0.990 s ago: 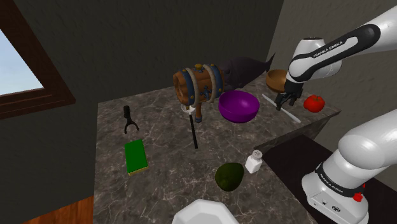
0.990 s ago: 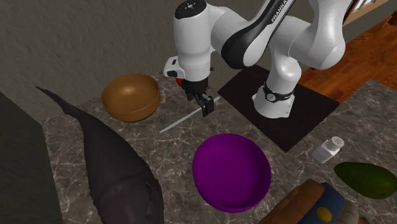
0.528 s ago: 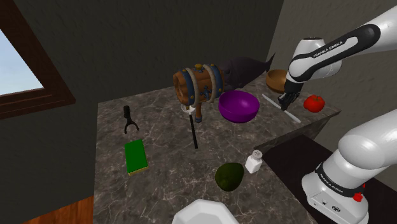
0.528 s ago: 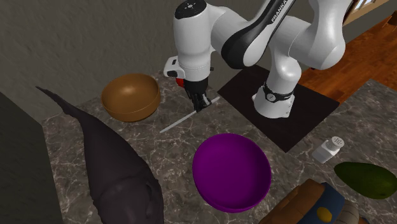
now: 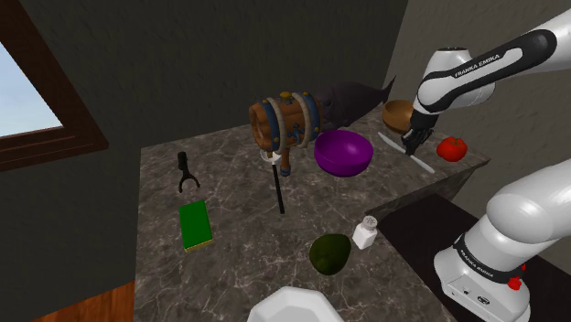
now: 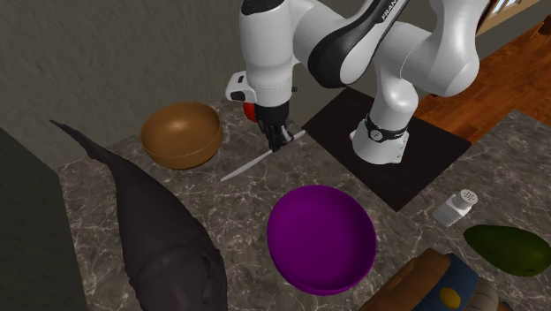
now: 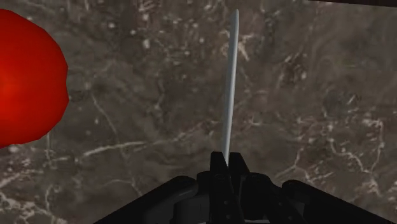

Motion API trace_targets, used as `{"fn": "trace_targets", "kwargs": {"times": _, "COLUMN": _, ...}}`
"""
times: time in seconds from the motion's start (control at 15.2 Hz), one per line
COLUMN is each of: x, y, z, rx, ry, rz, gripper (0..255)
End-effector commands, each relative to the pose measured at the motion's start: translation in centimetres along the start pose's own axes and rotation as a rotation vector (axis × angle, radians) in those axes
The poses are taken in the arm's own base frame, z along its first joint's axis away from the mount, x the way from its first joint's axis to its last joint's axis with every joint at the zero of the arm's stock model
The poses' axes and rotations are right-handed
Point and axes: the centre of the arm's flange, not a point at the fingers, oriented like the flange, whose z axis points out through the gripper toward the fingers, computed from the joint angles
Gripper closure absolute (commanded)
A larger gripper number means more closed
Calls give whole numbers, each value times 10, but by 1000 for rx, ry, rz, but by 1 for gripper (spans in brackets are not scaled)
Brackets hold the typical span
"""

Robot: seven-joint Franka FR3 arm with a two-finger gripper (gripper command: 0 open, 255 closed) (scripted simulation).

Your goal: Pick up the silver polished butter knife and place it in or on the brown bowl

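End effector (image 6: 281,135) clamped narrow on middle part of knife (image 7: 230,83). Blade juts out over marble desk (image 6: 247,208), between brown bowl (image 6: 181,134) and purple bowl (image 6: 322,238). Tomato (image 7: 25,76) near end effector.

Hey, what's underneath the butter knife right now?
Dark marbled countertop lies beneath the knife, with a tomato off to one side. The gripper, shut on its middle part, covers the spot under that part.
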Motion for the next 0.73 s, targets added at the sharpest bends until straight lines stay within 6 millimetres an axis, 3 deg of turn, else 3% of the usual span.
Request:
{"fn": "trace_targets", "kwargs": {"times": 0.0, "x": -1, "y": 0, "z": -10, "rx": 0, "ry": 0, "rz": 0, "gripper": 255}}
{"fn": "trace_targets", "kwargs": {"times": 0.66, "x": -4, "y": 0, "z": -63, "rx": 0, "ry": 0, "rz": 0, "gripper": 255}}
